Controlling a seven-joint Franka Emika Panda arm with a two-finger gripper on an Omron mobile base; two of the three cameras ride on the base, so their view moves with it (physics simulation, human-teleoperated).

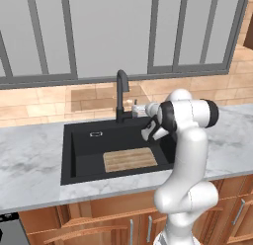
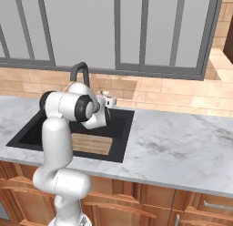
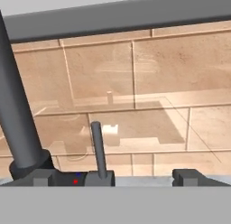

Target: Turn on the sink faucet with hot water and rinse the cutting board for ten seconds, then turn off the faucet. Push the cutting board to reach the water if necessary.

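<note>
Faucet (image 1: 121,93): lever (image 3: 98,151) upright just ahead of the left fingertip of the gripper (image 3: 143,177), jaws apart, nothing held. Spout top cut off in hand view. Cutting board (image 1: 130,159) lies in sink (image 1: 81,145) below.

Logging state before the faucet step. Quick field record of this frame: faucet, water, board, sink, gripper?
faucet: sink faucet upright behind the sink, black gooseneck spout
lever: small handle upright beside the faucet base, between the fingertips in the hand view
water: no stream visible
board: cutting board flat on the sink floor, front right part, apparently not under the spout
sink: sink black basin in the marble counter
gripper: gripper open, at the faucet base, fingertips either side of the lever, contact not clear
</note>
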